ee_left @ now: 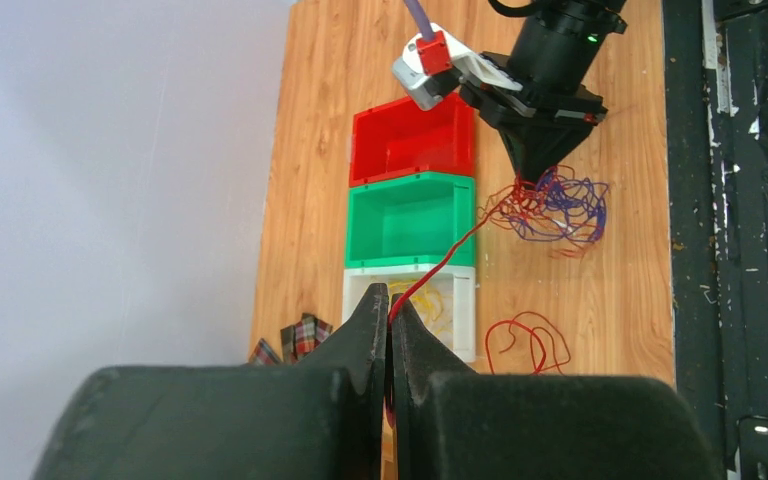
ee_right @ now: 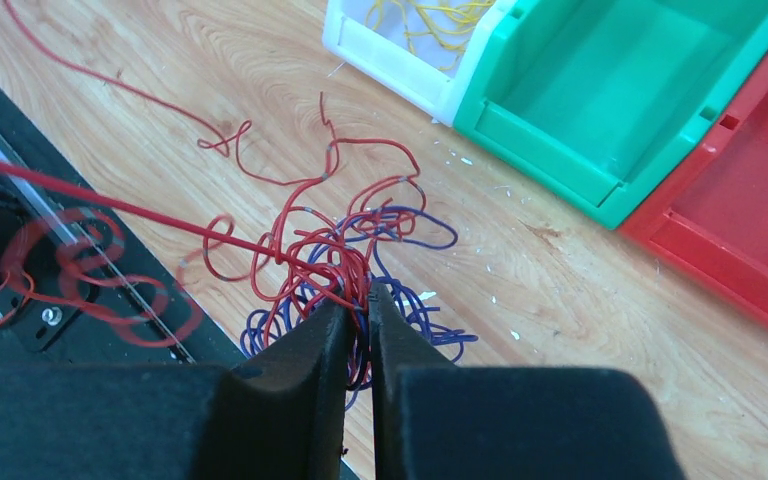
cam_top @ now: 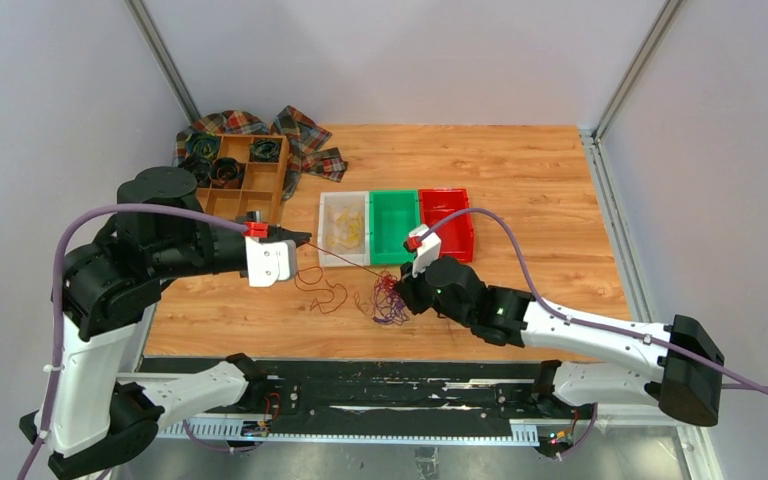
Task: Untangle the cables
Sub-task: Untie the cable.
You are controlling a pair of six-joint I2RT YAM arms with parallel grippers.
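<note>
Your left gripper (ee_left: 388, 302) has its jaws pressed together on a thin red wire (ee_left: 450, 250). The wire runs taut toward 4 o'clock into the tangled clump of thin red and purple wires (cam_top: 390, 298). The clump hangs above the wooden table (cam_top: 520, 170), at 6 o'clock from the green plastic bin (cam_top: 393, 225). Your right gripper (ee_right: 360, 300) has its jaws almost together, pinching that clump. A loose red wire loop (cam_top: 325, 290) lies at the clump's 9 o'clock.
</note>
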